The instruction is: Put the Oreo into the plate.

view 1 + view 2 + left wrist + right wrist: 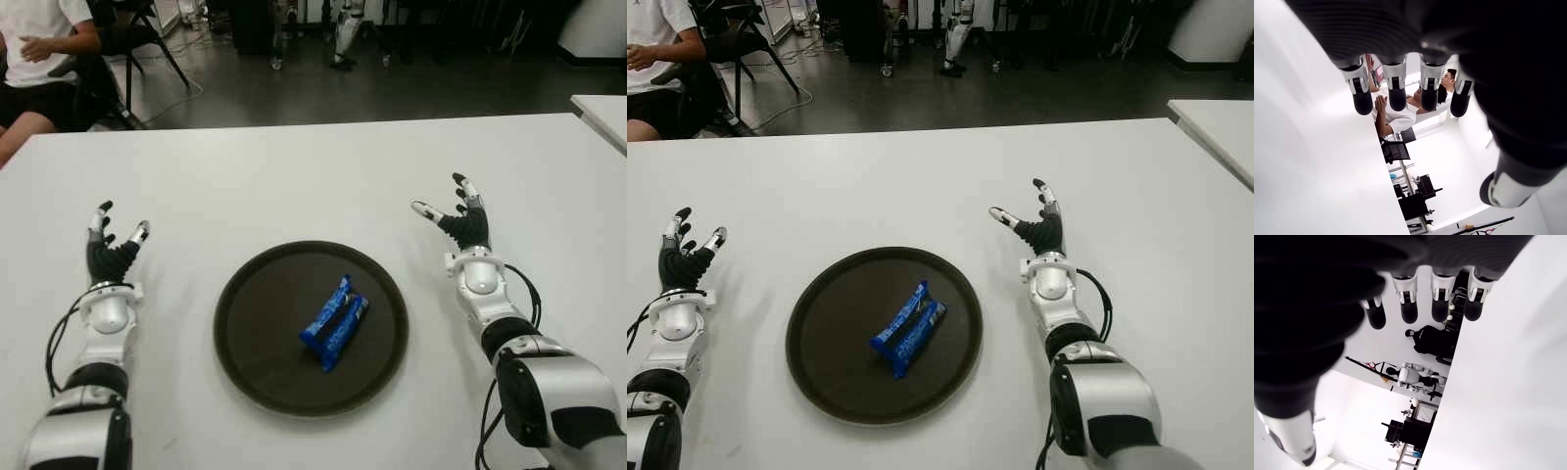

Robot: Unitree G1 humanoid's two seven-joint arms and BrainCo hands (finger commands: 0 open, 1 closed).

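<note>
The blue Oreo pack [334, 323] lies inside the dark round plate [255, 294], a little right of its middle, touching neither hand. The plate sits on the white table [294, 186] between the two arms. The left hand [111, 253] shows left of the plate, fingers spread and holding nothing. The right hand [458, 217] shows right of the plate and slightly farther off, fingers likewise splayed and empty. Beyond the table's far left corner sits a person [39, 49].
</note>
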